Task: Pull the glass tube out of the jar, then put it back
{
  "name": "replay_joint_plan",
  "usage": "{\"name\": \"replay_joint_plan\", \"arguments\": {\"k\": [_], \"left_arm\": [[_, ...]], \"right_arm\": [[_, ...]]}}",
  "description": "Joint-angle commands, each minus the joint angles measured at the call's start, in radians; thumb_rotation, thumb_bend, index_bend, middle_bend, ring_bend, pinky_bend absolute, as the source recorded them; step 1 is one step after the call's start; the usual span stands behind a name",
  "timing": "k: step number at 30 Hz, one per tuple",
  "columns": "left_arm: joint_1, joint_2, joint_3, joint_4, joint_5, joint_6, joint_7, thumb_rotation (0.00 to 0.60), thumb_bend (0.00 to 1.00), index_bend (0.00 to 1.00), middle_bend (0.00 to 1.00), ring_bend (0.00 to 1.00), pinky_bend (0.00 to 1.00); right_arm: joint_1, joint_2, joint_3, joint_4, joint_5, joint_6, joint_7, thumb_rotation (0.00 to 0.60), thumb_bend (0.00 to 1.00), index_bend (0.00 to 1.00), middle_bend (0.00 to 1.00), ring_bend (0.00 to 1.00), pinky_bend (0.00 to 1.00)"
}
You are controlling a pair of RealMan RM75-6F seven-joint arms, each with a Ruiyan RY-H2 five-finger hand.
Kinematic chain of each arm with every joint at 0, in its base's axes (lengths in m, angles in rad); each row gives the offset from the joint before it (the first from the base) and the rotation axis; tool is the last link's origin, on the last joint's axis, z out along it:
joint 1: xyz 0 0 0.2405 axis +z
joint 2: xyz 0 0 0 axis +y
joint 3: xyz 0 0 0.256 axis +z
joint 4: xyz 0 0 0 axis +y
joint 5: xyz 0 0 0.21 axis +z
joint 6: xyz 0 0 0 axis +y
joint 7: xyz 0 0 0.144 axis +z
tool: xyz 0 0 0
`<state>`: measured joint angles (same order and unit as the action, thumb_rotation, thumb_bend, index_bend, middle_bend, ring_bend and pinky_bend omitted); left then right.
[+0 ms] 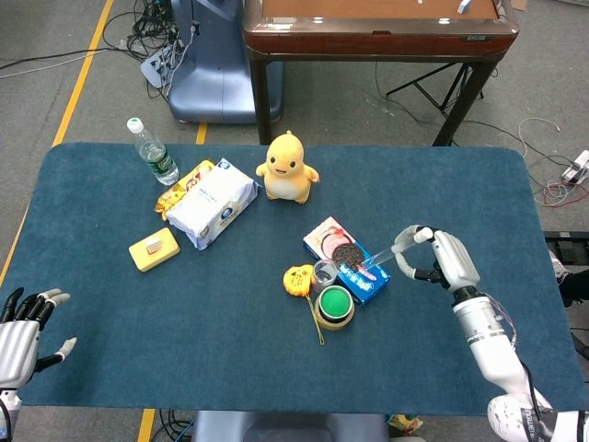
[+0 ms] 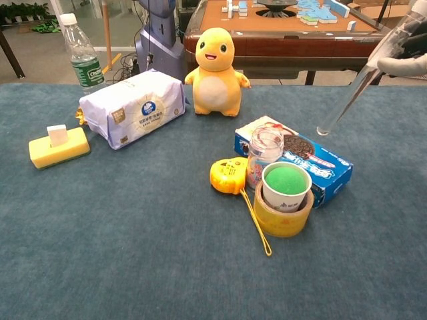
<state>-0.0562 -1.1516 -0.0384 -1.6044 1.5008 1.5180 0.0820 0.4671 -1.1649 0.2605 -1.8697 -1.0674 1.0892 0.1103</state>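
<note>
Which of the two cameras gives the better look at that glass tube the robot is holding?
The chest view: the glass tube stands out long and slanted against the table, its rounded lower end clear, held at the top by the right hand. In the head view the glass tube is only a faint streak beside the hand, above the cookie box.

I see a yellow dinosaur toy (image 2: 217, 63), a green sponge (image 2: 287, 180) in its cup, a blue biscuit box (image 2: 327, 170), and teal table cloth (image 2: 133, 253).

The right hand (image 1: 440, 262) has a pale grey, boxy shell with black gaps between its segments, on a silver-white ribbed forearm with thin cables along it. The left hand (image 1: 23, 327) has a grey palm, black fingers and pale tips.
</note>
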Motion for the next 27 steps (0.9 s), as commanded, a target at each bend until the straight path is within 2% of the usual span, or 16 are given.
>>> {"name": "replay_joint_plan", "arguments": {"k": [1, 3, 6, 13, 16, 18, 25, 27], "left_arm": [[0.000, 0.000, 0.000, 0.000, 0.000, 0.000, 0.000, 0.600, 0.24, 0.25, 0.20, 0.16, 0.02], [-0.001, 0.000, 0.001, 0.000, 0.000, -0.002, 0.001, 0.600, 0.24, 0.25, 0.20, 0.16, 0.02], [0.000, 0.001, 0.001, -0.001, 0.000, -0.001, 0.000, 0.600, 0.24, 0.25, 0.20, 0.16, 0.02], [-0.001, 0.003, 0.001, -0.004, 0.000, -0.001, 0.001, 0.600, 0.24, 0.25, 0.20, 0.16, 0.02], [-0.001, 0.003, 0.002, -0.004, -0.001, -0.002, 0.002, 0.600, 0.24, 0.25, 0.20, 0.16, 0.02], [-0.001, 0.003, 0.002, -0.004, 0.000, -0.002, 0.002, 0.600, 0.24, 0.25, 0.20, 0.16, 0.02], [-0.002, 0.002, 0.002, -0.006, -0.003, -0.004, 0.009, 0.600, 0.24, 0.25, 0.20, 0.16, 0.02], [-0.003, 0.003, 0.001, -0.007, -0.003, -0.005, 0.011, 0.600, 0.24, 0.25, 0.20, 0.16, 0.02]], "right_arm": [[-0.011, -0.062, -0.044, 0.112, -0.065, 0.137, -0.263, 0.600, 0.62, 0.64, 0.46, 0.31, 0.22], [-0.014, -0.085, -0.047, 0.132, -0.070, 0.169, -0.304, 0.600, 0.62, 0.64, 0.46, 0.31, 0.22], [-0.022, -0.088, -0.039, 0.107, -0.044, 0.150, -0.259, 0.600, 0.62, 0.64, 0.46, 0.31, 0.22], [-0.040, -0.019, 0.003, -0.009, 0.013, 0.006, 0.029, 0.600, 0.62, 0.64, 0.46, 0.31, 0.22], [-0.044, 0.007, 0.014, -0.019, 0.020, -0.036, 0.100, 0.600, 0.62, 0.64, 0.46, 0.31, 0.23], [-0.043, 0.007, 0.007, 0.003, 0.008, -0.028, 0.080, 0.600, 0.62, 0.64, 0.46, 0.31, 0.23], [-0.043, -0.098, -0.043, 0.165, -0.109, 0.164, -0.212, 0.600, 0.62, 0.64, 0.46, 0.31, 0.23], [-0.046, -0.111, -0.044, 0.171, -0.112, 0.176, -0.223, 0.600, 0.62, 0.64, 0.46, 0.31, 0.23]]}}
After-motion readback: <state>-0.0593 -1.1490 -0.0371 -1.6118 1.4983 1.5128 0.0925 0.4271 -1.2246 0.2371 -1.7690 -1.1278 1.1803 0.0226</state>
